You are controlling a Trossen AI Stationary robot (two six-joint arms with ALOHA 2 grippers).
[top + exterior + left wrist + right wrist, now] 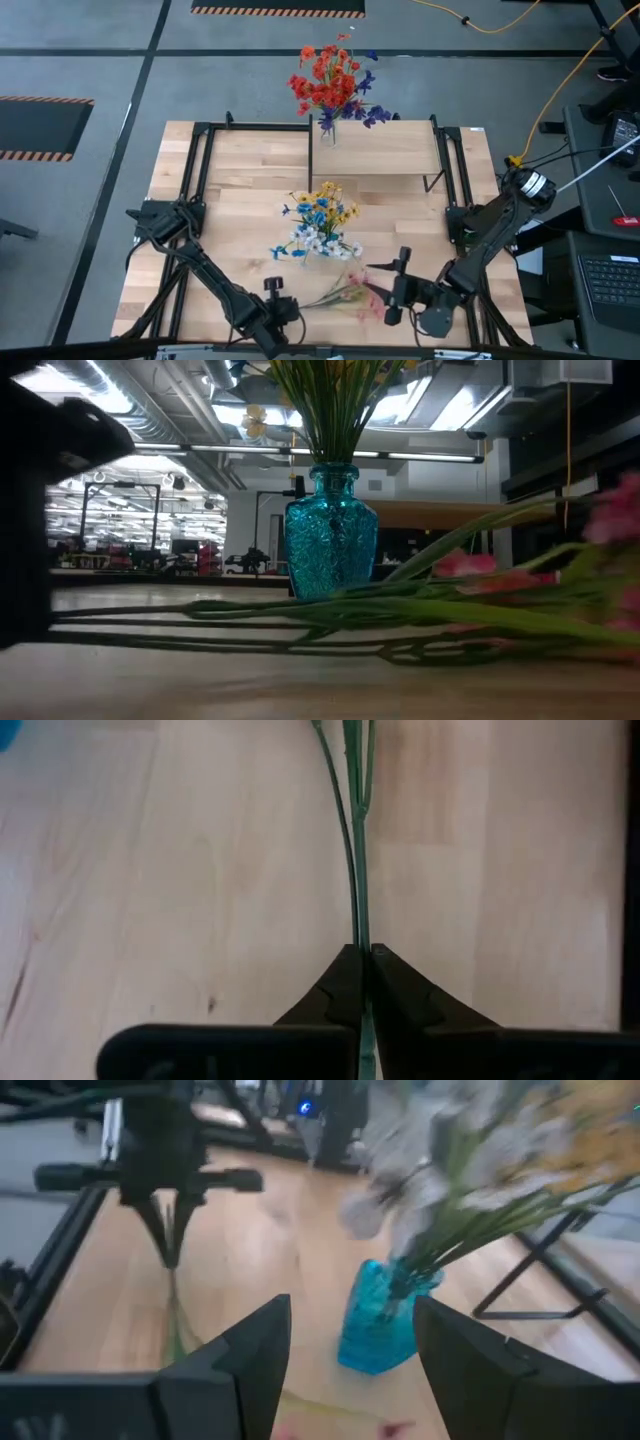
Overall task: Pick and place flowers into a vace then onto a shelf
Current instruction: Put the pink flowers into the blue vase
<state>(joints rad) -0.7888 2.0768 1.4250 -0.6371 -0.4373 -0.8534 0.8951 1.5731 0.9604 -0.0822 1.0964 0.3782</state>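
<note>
Light-wood tabletop, grey floor

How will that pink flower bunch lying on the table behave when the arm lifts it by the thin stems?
The pink flower bunch will probably droop: the left gripper is shut on the bare stem ends, far from the blooms. The stalks look thin and already curve, so they should flex, not snap. It seems light. One stalk sits beside the others, so it might slip loose.
</note>
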